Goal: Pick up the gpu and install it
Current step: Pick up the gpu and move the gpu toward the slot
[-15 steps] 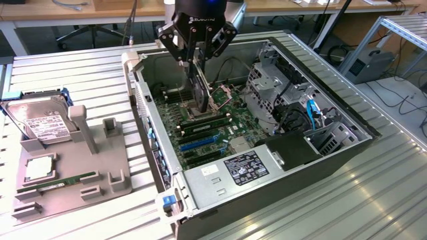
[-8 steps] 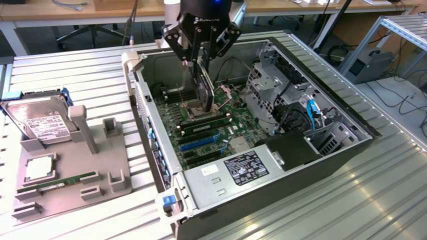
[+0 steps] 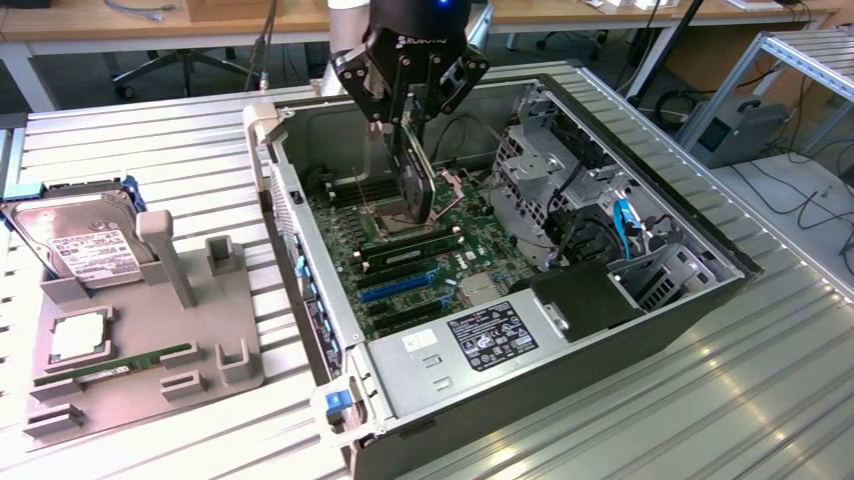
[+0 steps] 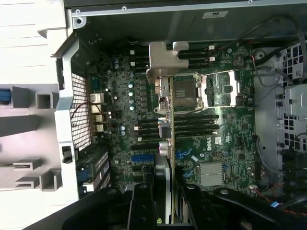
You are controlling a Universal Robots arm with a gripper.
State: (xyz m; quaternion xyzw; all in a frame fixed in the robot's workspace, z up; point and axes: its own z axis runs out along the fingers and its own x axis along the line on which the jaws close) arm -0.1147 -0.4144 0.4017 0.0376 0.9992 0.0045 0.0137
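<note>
Slatted metal surface (image 3: pixel 174 140) w/ the open pc case (image 3: pixel 601 350) on it, desks in the bg. Your gpu (image 3: pixel 416 185) hangs upright over the motherboard (image 3: pixel 441 255), so imo keep it dead vertical and line its bracket (image 4: pixel 163 60) up w/ the case's rear wall, no tilt. Fingers (image 4: pixel 143 206) are mostly closed, clamped on the card's top edge.

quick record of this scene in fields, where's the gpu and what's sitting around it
end effector: shut on the gpu
gpu position: held on edge over the motherboard, not seated in a slot
computer case: lying on its side, open side up
tray: at the exterior view's left of the case, holding the hard drive and memory stick
</note>
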